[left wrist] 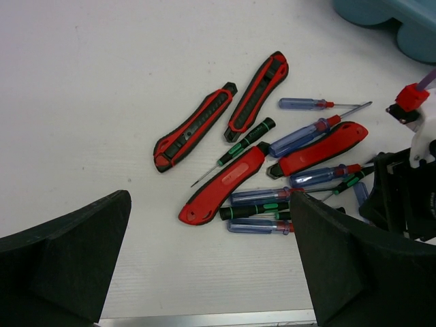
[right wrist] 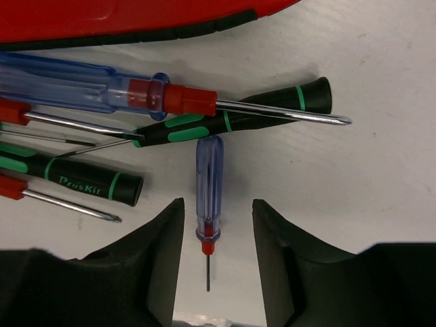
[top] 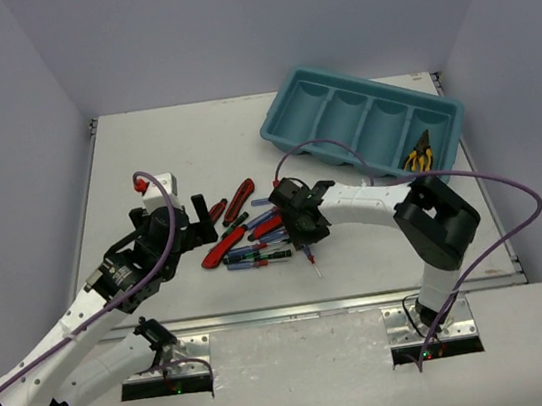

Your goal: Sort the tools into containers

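- Right gripper (right wrist: 216,208) straddles a small blue screwdriver (right wrist: 210,170), jaws half spread, not pinching yet.
- Left gripper (left wrist: 210,201) gapes wide, empty.
- Next, I'd say: squeeze, lift, carry to the tray (top: 279,129).

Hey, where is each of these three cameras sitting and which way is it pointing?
Top external: above and behind the arms, looking down at the table, tool pile and teal tray; the left arm and right arm show.
Left wrist: on the left arm, looking down across the pile; its open fingers fill the bottom corners.
Right wrist: low over the table, looking down at a blue-and-red screwdriver between its parted fingers.
Shared: top and left wrist views both show the red cutters.
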